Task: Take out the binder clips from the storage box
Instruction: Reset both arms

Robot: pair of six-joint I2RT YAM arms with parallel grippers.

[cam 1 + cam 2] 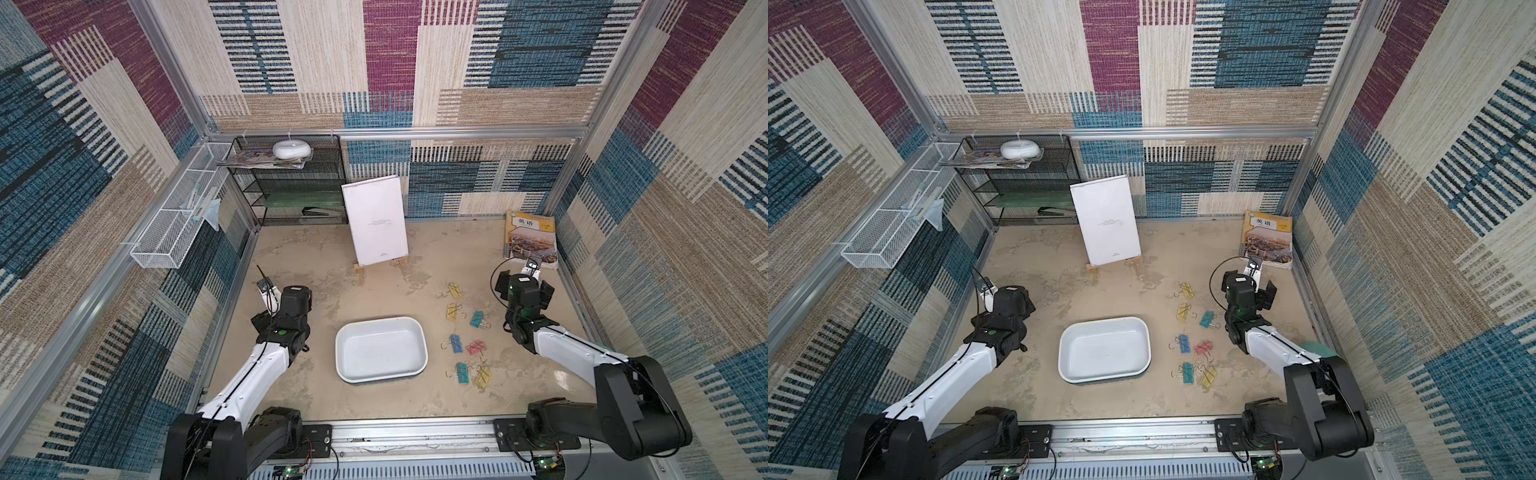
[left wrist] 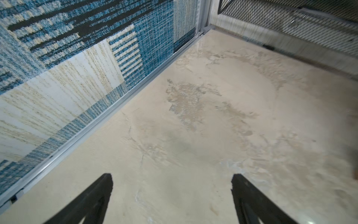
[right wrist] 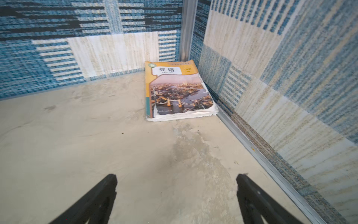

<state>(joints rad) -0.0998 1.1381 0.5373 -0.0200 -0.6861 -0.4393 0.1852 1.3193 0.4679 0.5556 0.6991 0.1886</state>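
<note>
- Since nothing is seen inside the storage box [image 1: 380,351], whose white floor is shown bare in both top views, the taking-out is judged to be complete. No clip is left to be lifted, as far as can be seen.
- On the left wall, a white wire basket [image 1: 166,237] is found to hold a few pale items toward its far end; what they are cannot be told.
- The left arm [image 1: 257,370] is positioned left of the box and well apart from it. The left jaws are shown spread wide in the left wrist view, with only bare surface [image 2: 193,155] between them.
- At the back left, a black mesh rack [image 1: 291,183] is loaded with a white round object [image 1: 291,148] on printed papers on top. A green board and a dark stapler-like item are seen lower down.
- The storage box is placed upright near the middle of the surface and is empty.
- Just right of the box, seven binder clips [image 1: 456,343] are scattered on the surface, none touching the box: three yellow, two teal, one blue and one pink.
- The right arm [image 1: 573,349] is positioned right of the clips. The right jaws are likewise seen wide apart and empty in the right wrist view, pointed toward a textbook [image 3: 178,91] lying in the far right corner.
</note>
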